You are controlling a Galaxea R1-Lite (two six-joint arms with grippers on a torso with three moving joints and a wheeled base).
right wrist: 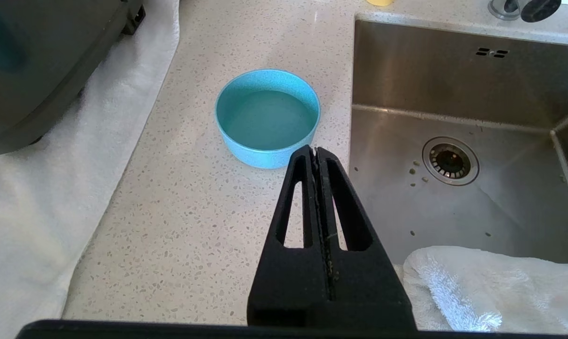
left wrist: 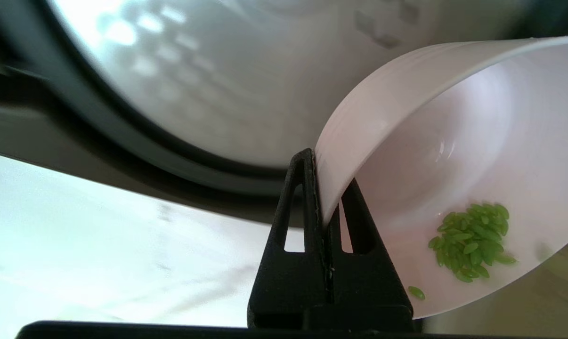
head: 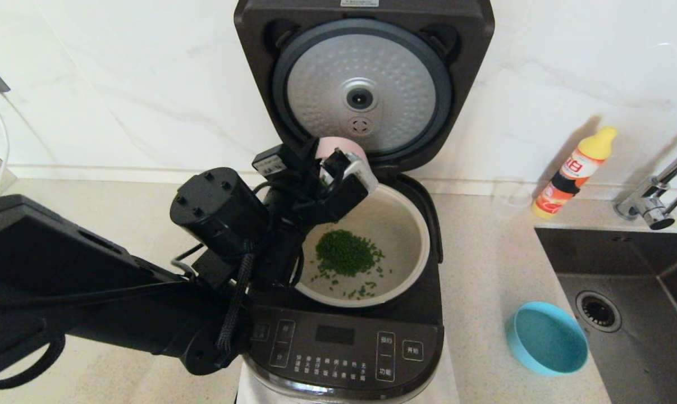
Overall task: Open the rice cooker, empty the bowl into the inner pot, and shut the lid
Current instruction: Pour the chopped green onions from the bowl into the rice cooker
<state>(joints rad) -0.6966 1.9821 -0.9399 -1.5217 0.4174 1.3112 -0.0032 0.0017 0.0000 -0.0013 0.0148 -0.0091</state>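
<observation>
The black rice cooker [head: 344,348] stands open, its lid [head: 364,84] upright with the dimpled silver disc facing me. The pale inner pot [head: 406,224] holds a heap of green grains [head: 345,252]. My left gripper [head: 338,165] is shut on the rim of a pink bowl [head: 338,147], tipped over the pot's back left edge. In the left wrist view the gripper [left wrist: 322,188] pinches the bowl's wall [left wrist: 406,117]; a few green grains [left wrist: 472,240] still lie inside. My right gripper [right wrist: 316,155] is shut and empty, above the counter near a blue bowl [right wrist: 267,120].
The blue bowl [head: 546,338] sits on the counter right of the cooker, beside the steel sink [head: 641,303]. An orange bottle with a yellow cap [head: 574,171] and a tap [head: 655,199] stand at the back right. A white towel [right wrist: 53,188] lies under the cooker.
</observation>
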